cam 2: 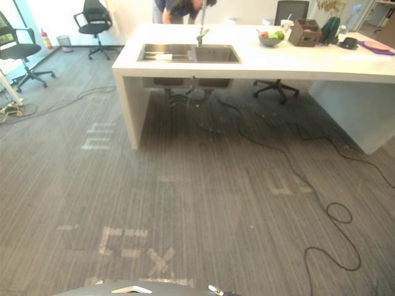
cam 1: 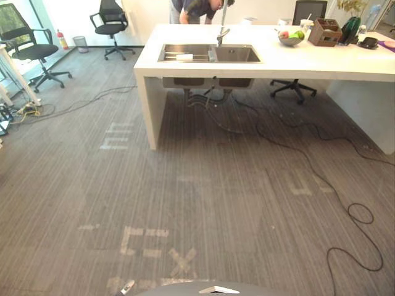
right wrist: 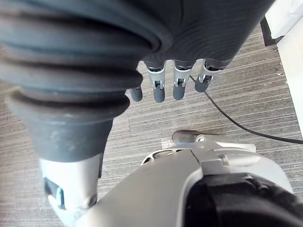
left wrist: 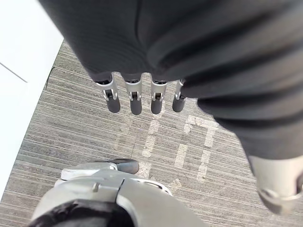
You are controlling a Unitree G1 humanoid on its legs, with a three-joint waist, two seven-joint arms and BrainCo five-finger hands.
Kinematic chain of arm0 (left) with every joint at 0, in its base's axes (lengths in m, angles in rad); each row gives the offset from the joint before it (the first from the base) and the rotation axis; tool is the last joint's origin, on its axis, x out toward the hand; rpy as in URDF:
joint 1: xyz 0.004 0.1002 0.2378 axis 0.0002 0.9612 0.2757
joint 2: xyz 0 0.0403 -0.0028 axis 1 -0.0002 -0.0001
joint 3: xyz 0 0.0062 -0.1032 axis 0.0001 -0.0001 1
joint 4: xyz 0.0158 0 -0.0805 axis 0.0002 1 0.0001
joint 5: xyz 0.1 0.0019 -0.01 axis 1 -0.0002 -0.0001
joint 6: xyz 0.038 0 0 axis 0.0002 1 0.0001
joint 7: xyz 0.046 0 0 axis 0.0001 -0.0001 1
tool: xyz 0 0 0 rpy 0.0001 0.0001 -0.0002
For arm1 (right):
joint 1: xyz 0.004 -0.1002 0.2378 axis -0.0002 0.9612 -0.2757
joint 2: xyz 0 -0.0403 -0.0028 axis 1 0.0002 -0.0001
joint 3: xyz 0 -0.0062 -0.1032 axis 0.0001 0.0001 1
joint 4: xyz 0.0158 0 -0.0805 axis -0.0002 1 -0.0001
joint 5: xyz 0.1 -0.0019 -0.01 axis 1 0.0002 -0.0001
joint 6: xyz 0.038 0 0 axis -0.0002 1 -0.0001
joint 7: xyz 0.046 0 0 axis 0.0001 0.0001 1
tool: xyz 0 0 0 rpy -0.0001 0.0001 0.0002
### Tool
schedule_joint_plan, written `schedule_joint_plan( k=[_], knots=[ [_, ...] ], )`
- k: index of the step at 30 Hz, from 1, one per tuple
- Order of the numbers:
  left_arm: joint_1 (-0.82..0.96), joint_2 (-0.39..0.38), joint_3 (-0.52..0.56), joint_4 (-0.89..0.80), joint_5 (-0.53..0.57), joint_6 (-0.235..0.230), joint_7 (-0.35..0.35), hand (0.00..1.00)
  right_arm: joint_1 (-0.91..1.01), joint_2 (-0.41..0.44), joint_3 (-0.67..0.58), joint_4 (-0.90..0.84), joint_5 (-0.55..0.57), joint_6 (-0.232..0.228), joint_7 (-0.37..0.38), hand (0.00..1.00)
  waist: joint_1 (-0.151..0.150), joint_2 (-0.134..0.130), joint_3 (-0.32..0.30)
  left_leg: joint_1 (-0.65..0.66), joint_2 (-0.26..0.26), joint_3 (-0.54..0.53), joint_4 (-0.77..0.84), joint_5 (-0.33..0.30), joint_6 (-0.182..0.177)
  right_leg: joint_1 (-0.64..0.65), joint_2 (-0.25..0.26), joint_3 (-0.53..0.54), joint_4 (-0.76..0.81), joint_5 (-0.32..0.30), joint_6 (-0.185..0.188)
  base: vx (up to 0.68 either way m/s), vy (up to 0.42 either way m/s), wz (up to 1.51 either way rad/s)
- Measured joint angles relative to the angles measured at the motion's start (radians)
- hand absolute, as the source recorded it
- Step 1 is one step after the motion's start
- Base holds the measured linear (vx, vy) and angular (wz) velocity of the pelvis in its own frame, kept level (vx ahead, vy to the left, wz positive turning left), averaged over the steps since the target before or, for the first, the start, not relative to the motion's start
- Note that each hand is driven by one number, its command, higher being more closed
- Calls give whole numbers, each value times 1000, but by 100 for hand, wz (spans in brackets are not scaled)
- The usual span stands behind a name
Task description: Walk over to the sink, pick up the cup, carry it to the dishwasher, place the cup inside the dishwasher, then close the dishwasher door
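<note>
My left hand [left wrist: 136, 101] and right hand [right wrist: 158, 92] hung over the carpet [cam 1: 216, 185], fingers loosely straight, both empty. Ahead, the sink [cam 1: 241, 55] sat in the white bench [cam 1: 321, 61]. A white object [cam 1: 184, 57] lay in its left basin; I couldn't tell if it was the cup.

- You have the stainless steel double-basin sink [cam 1: 237, 55] sunk into the left end of the long white counter top [cam 1: 321, 58]. Its right basin looks bare. Its left basin carries a wire rack [cam 1: 176, 57] with a pale flat item on it.
- You can see a small white cup [cam 1: 307, 25] upright on the counter, well right of the sink, with a thin stick standing in it.
</note>
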Motion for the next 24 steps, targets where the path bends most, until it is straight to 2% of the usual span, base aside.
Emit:
schedule_joint_plan(
  k=[6,11,15,20,24],
  knots=[
    [0,0,-1,0,29,-10,-12,0,-7,3,15,3,-79,-97,-11,0,0,0,1,-4,0,0,0,0,0,0,0,0,0,-1,2,-34,-5,0],
    [-4,0,-13,0,108,-16,2,0,-6,4,59,3,-218,-227,-89,0,-3,-2,2,-7,-1,-4,0,-7,-3,0,-1,-1,-3,-4,5,-22,0,0],
    [-6,3,-45,0,116,-27,30,0,-7,-5,101,2,-231,-294,-106,0,-7,-3,4,-18,-2,-4,0,-8,-2,-11,-2,0,-1,-5,4,0,0,0],
    [-5,3,-48,1,116,-39,38,0,-8,-8,117,3,-143,-269,-78,0,-10,-4,11,-17,-5,-5,0,-2,7,-16,-2,0,0,0,3,7,0,0],
    [-7,3,-48,1,116,-44,41,0,-10,-11,117,4,-137,-269,-41,0,-12,1,17,-16,-7,-4,0,-2,6,-15,-1,-1,0,1,3,0,0,0]
  ],
)
